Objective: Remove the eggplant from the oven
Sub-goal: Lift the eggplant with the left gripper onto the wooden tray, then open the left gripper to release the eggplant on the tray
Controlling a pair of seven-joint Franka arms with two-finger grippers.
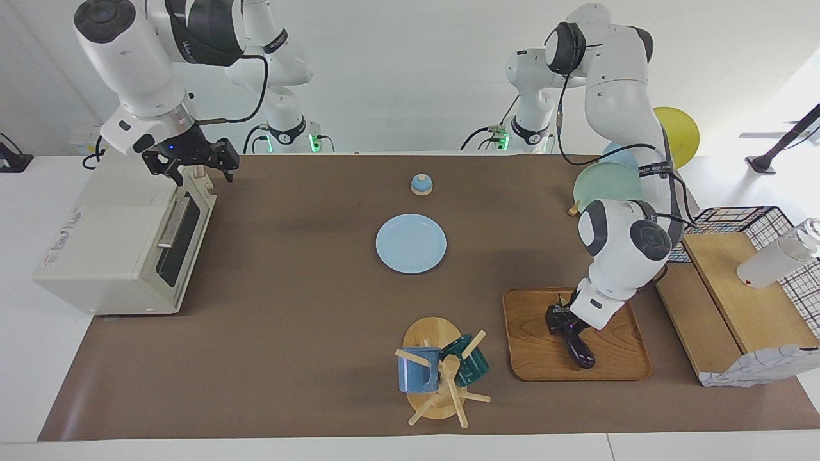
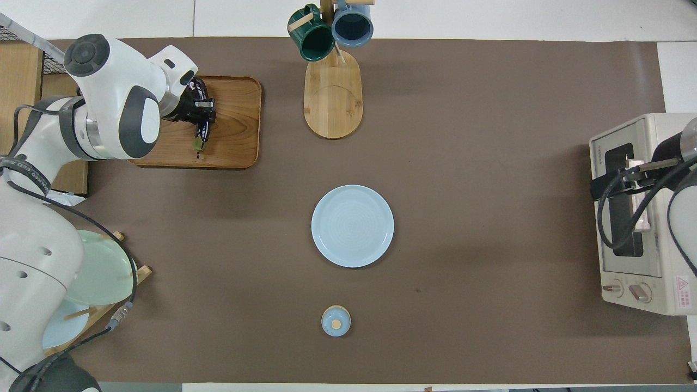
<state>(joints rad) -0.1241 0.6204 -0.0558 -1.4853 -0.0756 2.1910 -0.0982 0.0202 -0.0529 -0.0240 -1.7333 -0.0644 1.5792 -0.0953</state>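
Observation:
The dark purple eggplant [image 1: 578, 351] lies on a wooden tray [image 1: 615, 358] toward the left arm's end of the table, its green stem end pointing toward the robots; it also shows in the overhead view [image 2: 200, 132]. My left gripper [image 1: 558, 322] is down on the tray and opening around the eggplant's middle. The cream-white oven [image 1: 109, 243] stands at the right arm's end, its glass door [image 1: 182, 240] shut. My right gripper [image 1: 200, 171] is open and empty, held high by the middle of the oven's door side.
A light blue plate [image 1: 410, 243] lies mid-table, with a small blue lidded pot [image 1: 421, 184] nearer the robots. A mug tree with two mugs [image 1: 439, 368] stands beside the tray. A rack of plates [image 1: 608, 182] and a wooden shelf [image 1: 737, 301] stand at the left arm's end.

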